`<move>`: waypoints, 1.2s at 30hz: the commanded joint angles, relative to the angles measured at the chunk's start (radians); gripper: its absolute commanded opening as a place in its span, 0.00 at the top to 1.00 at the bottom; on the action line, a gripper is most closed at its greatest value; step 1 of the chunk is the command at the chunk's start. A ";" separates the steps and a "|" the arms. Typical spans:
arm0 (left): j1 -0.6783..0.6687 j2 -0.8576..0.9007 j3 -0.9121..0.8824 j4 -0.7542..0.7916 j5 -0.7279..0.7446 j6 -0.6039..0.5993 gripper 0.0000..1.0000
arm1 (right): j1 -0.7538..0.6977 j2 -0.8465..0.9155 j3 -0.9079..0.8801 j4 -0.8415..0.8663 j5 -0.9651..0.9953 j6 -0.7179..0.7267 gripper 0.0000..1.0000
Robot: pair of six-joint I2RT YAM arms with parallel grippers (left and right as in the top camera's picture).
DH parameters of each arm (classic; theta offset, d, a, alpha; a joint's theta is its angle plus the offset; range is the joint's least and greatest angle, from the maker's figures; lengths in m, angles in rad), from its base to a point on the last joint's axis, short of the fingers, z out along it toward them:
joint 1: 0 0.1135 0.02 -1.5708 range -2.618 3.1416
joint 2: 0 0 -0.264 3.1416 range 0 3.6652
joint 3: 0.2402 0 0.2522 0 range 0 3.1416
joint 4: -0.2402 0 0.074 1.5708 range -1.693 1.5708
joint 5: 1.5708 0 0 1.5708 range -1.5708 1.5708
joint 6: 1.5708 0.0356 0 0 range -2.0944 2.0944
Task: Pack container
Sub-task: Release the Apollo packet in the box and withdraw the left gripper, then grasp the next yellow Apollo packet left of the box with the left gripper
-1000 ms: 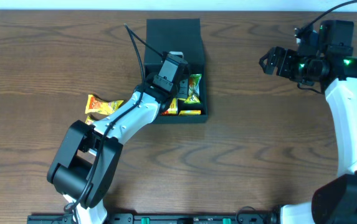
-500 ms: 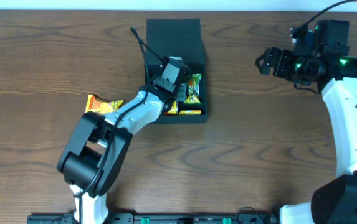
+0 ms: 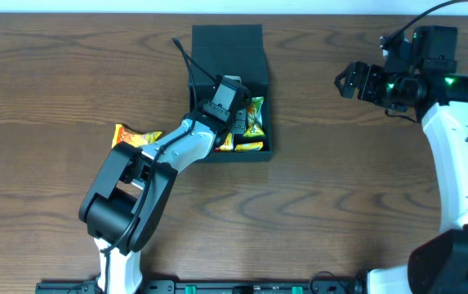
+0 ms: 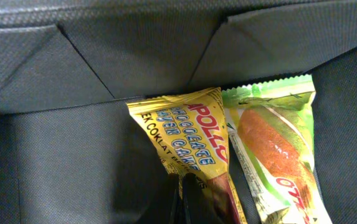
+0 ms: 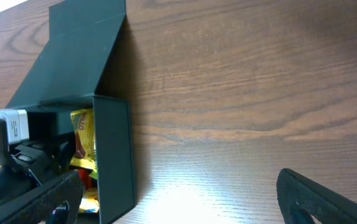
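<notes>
Overhead, the dark container [image 3: 227, 45] sitting open by the far edge of the desk [image 3: 54, 82], left hand [image 4: 185, 198] reaching inside it, pinched closed over a yellow packet [image 4: 184, 137], right hand [image 3: 346, 82] hovering spread wide near the far right corner.

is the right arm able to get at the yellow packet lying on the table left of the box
Probably not: the yellow packet lies beyond the container from the open right gripper, and the left arm crosses above its edge on the way into the container.

Left arm [image 3: 186, 139] and packets [image 3: 254, 114] crowd the container [image 3: 242, 155] — lid [image 3: 227, 49] open.
</notes>
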 commanded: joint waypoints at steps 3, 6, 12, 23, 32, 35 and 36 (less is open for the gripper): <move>0.002 0.008 0.000 -0.002 0.011 0.025 0.94 | 0.008 -0.001 -0.003 0.003 -0.002 -0.015 0.01; 0.002 -0.022 0.003 -0.002 0.010 0.026 0.94 | 0.008 -0.001 -0.003 0.002 -0.002 -0.016 0.01; 0.002 -0.121 0.003 -0.034 -0.068 0.025 0.94 | 0.008 -0.001 -0.003 0.000 -0.002 -0.032 0.01; 0.002 -0.494 0.003 -0.340 -0.219 -0.028 0.94 | 0.008 -0.001 -0.003 -0.003 0.019 -0.045 0.01; 0.169 -0.644 -0.142 -0.554 -0.296 -0.415 0.94 | 0.008 -0.001 -0.003 -0.004 0.020 -0.052 0.01; 0.233 -0.633 -0.239 -0.412 -0.187 -0.443 0.94 | 0.008 -0.001 -0.003 -0.004 0.019 -0.052 0.01; 0.260 -0.625 -0.280 -0.347 -0.145 -0.463 0.94 | 0.008 -0.001 -0.003 -0.003 0.020 -0.052 0.01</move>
